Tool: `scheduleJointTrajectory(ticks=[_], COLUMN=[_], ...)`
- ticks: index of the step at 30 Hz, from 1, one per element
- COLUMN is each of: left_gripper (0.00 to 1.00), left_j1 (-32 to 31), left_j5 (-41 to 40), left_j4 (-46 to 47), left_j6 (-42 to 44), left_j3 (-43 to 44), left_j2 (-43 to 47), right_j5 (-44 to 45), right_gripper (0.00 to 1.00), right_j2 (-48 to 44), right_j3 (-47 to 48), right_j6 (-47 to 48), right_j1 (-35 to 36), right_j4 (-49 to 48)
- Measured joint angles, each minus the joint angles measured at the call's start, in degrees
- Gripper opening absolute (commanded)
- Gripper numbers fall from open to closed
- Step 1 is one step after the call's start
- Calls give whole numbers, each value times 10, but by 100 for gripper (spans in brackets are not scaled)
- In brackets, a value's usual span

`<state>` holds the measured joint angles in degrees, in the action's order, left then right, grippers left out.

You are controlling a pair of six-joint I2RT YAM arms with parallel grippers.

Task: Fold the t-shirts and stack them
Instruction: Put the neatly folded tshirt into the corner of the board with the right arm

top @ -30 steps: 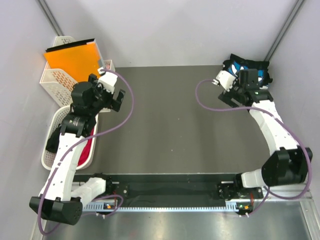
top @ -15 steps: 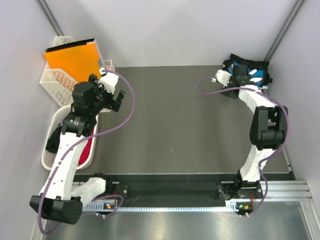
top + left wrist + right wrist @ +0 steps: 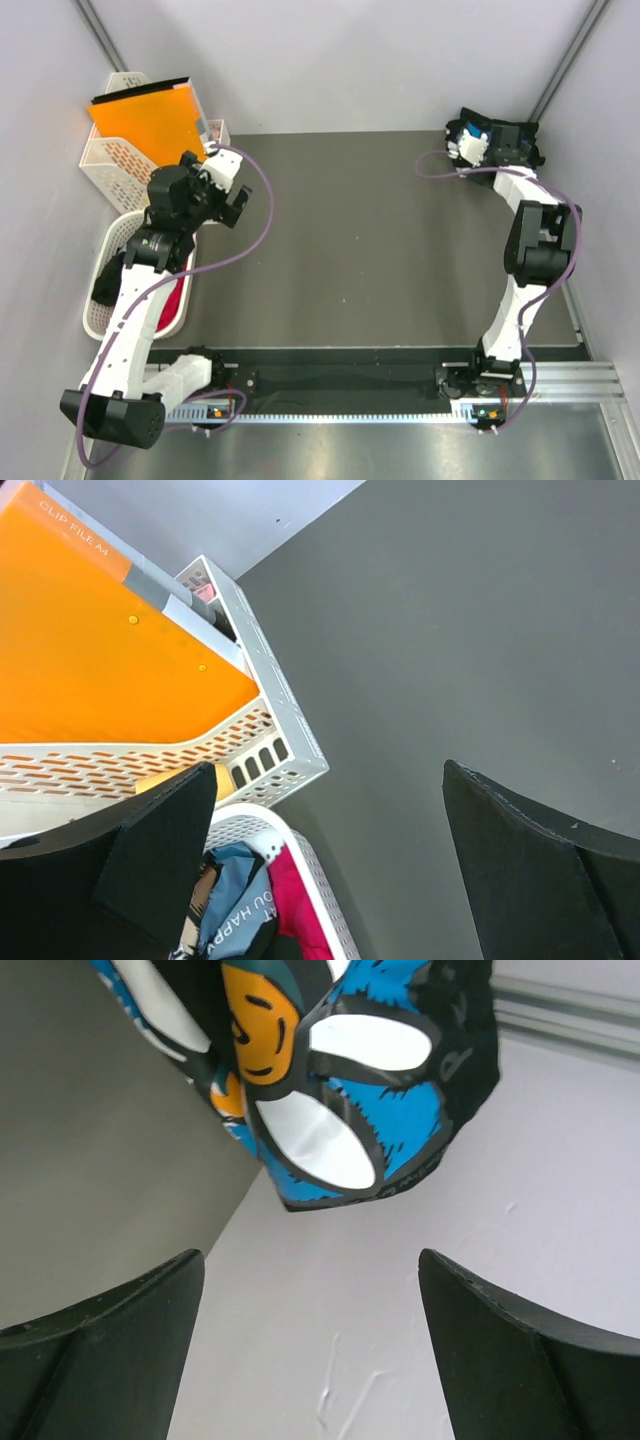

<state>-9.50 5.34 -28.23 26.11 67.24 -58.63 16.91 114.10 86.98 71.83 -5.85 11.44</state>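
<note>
Shirt pile (image 3: 518,135) sits in the desk's far right corner, against both walls. Black cloth, crumpled, not folded. Right wrist view shows its flower print (image 3: 340,1110): blue and white petals around an orange face, turned toward the camera.

Right claw (image 3: 310,1285) points into that corner, arm stretched long. Fingers stand apart, nothing between them. The cloth lies just ahead of the tips, not in the gap. Judgement: it is lined up to take an edge and pull one shirt out to the bare middle of the desk (image 3: 340,240), where there is room to fold.

A few other shirts (image 3: 285,910), red and light blue, lie bunched in the oval basket (image 3: 305,865) at the left edge. Left claw (image 3: 330,780) hovers over the desk just beside the baskets, fingers wide, holding nothing. It is likely either parked out of the way or placed for the next pick. Cannot tell which.

Behind it, a lattice basket (image 3: 285,735) holds an orange folder (image 3: 100,660), no part of the job.

No folded stack visible, so the task looks barely begun. Risk: in that tight corner the claw may pinch several layers at once.
</note>
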Motion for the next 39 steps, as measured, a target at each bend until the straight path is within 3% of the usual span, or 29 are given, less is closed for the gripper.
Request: scheduleJointTrajectory(ticks=[5, 18, 20, 29, 32, 36, 38, 39], left_gripper=[99, 99, 99, 99, 99, 99, 99, 99], left_j1=[0, 0, 0, -5, -6, -7, -8, -8], left_j5=[8, -4, -13, -27, -29, -28, -27, -26], left_j4=[-11, -108, -114, -128, -128, -127, -125, -124], left_j6=[28, 109, 118, 131, 133, 133, 133, 133], left_j3=[9, 136, 148, 159, 159, 159, 159, 158], left_j2=[-11, -108, -120, -132, -131, -131, -131, -131], right_j5=[-2, -21, -23, -35, -35, -34, -34, -33], right_gripper=[78, 75, 68, 57, 48, 27, 29, 34], right_j2=[12, 69, 75, 87, 87, 87, 87, 87], right_j3=[-6, 1, 2, 2, 2, 2, 2, 2], right_j6=[21, 50, 56, 72, 77, 84, 87, 89], right_j1=[-6, -49, -53, -55, -50, -48, -47, -47], right_j4=[-36, -86, -101, -119, -124, -127, -127, -127])
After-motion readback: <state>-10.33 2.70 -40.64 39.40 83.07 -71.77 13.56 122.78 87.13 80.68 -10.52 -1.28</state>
